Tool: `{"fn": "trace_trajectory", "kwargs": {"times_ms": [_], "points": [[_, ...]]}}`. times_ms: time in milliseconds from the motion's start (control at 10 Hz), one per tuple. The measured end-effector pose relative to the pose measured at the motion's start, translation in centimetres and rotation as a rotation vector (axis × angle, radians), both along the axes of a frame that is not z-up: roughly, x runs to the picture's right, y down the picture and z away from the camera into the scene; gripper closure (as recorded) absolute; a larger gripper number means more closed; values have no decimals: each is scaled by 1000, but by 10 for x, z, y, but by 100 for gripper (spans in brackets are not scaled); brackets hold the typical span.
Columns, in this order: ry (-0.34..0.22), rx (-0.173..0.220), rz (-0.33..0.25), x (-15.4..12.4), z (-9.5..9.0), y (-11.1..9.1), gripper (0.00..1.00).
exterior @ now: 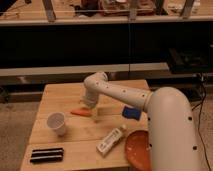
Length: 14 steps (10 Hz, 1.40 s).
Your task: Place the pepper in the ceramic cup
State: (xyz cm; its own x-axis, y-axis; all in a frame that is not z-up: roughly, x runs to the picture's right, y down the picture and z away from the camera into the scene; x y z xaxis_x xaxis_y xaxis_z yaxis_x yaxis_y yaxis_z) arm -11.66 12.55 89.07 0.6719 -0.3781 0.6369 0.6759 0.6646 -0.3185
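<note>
The pepper [80,112] is a slim orange-red vegetable lying flat on the wooden table [60,95], left of centre. The ceramic cup [56,123] is a small white tapered cup standing upright to the front left of the pepper, about a hand's width away. My gripper [93,112] hangs down from the white arm [120,94] and sits at the pepper's right end, close to the table top. I cannot tell whether it touches the pepper.
A white bottle [111,140] lies on its side at the front centre. An orange plate [138,150] sits at the front right, partly behind my arm. A blue object [131,113] lies right of the gripper. A black flat object [46,155] lies at the front left corner.
</note>
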Motion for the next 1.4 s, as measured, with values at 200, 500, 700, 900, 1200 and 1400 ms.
{"fn": "trace_trajectory", "kwargs": {"times_ms": [200,500,700,900,1200,1400], "points": [[-13,-4,-26,-9,-2,3,28],[-38,-11,-43,-15,-7,5,58],[-62,-23,-54,-23,-9,7,80],[-68,-41,-57,-23,-8,9,98],[-63,-44,-70,-24,-7,9,100],[-63,-44,-72,-23,-8,8,93]]}}
